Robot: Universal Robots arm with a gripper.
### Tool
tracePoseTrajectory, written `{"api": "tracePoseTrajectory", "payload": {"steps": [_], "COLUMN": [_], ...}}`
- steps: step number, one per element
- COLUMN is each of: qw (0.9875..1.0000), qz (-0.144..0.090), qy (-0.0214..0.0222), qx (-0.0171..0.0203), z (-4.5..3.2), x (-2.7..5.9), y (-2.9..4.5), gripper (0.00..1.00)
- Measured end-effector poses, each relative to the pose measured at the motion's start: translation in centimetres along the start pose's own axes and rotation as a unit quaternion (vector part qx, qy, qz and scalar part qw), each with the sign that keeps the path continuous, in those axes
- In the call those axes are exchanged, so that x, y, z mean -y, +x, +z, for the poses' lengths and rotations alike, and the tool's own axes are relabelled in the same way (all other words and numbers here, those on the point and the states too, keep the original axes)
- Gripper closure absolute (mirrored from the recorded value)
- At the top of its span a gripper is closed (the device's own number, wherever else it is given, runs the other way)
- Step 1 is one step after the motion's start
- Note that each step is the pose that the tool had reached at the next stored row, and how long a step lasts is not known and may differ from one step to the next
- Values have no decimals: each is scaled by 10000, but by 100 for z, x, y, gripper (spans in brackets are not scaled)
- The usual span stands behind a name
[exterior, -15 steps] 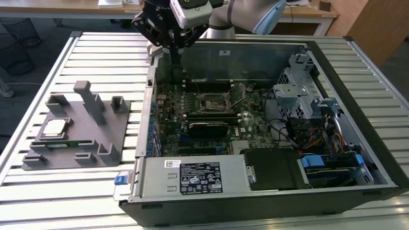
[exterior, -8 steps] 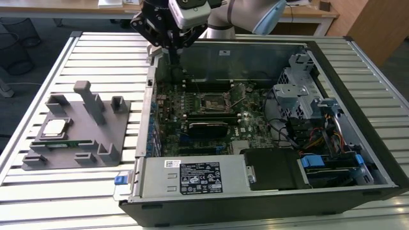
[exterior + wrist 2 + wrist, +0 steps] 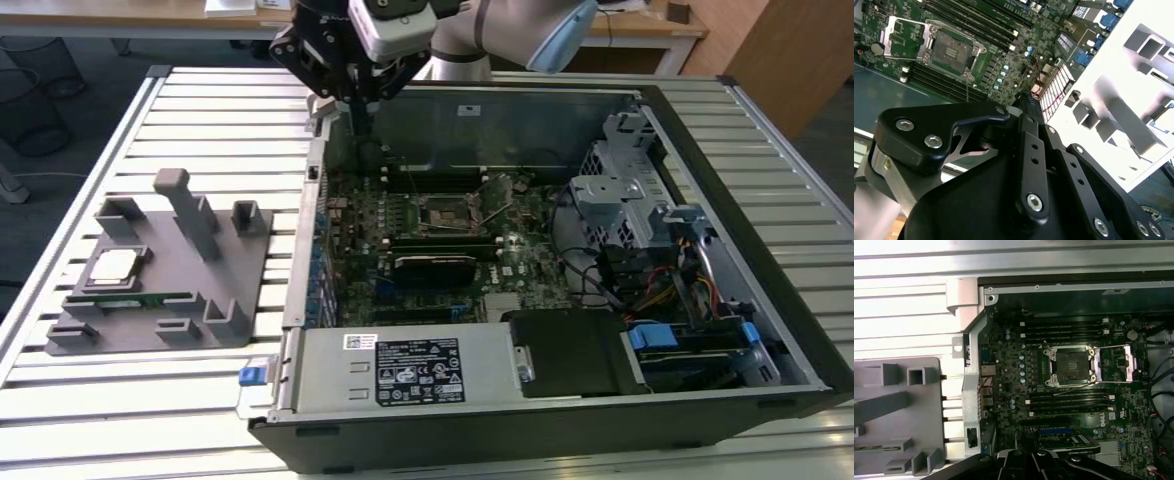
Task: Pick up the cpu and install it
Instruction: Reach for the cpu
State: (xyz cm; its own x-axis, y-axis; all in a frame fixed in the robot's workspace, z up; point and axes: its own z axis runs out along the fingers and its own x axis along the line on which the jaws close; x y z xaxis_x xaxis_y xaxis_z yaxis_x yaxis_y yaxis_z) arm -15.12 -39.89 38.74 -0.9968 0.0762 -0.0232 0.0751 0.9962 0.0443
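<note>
The cpu [image 3: 114,267], a small silver square chip, lies flat on the grey plastic tray [image 3: 174,315] at the exterior view's left, outside the computer case. My gripper [image 3: 358,118] hangs over the case's far left corner, well away from the cpu, its fingers closed together on nothing. In the second wrist view the black fingers [image 3: 1026,107] meet at one tip above the motherboard. The empty cpu socket [image 3: 447,212] sits mid-board with its metal load plate [image 3: 1114,362] flipped open; it also appears in both wrist views [image 3: 951,47] [image 3: 1071,367].
A green memory stick [image 3: 131,299] lies on the tray just in front of the cpu, among upright grey blocks [image 3: 187,210]. Inside the open case [image 3: 307,250] are drive cages [image 3: 627,190], cables and a power supply [image 3: 400,370]. The slatted metal table [image 3: 214,120] surrounds everything.
</note>
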Motion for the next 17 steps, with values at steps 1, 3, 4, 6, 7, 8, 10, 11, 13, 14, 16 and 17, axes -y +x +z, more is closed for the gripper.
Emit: {"api": "tracePoseTrajectory", "payload": {"steps": [1,3,4,6,7,8,10,11,13,14,16,17], "qw": [10000,10000,10000,10000,10000,10000,10000,10000,10000,10000,10000,10000], "qz": [0,0,0,0,0,0,0,0,0,0,0,0], "qy": [0,0,0,0,0,0,0,0,0,0,0,0], "qx": [0,-1,-1,-1,-2,-2,-2,-3,-3,-3,-4,-4], "z": [1,2,3,4,5,5,7,8,9,10,11,12], "x": [0,1,1,1,1,2,2,2,3,3,3,4], "y": [3,7,10,16,18,21,26,28,33,36,40,42], "gripper": [89,89,89,89,89,89,89,89,89,89,89,89]}}
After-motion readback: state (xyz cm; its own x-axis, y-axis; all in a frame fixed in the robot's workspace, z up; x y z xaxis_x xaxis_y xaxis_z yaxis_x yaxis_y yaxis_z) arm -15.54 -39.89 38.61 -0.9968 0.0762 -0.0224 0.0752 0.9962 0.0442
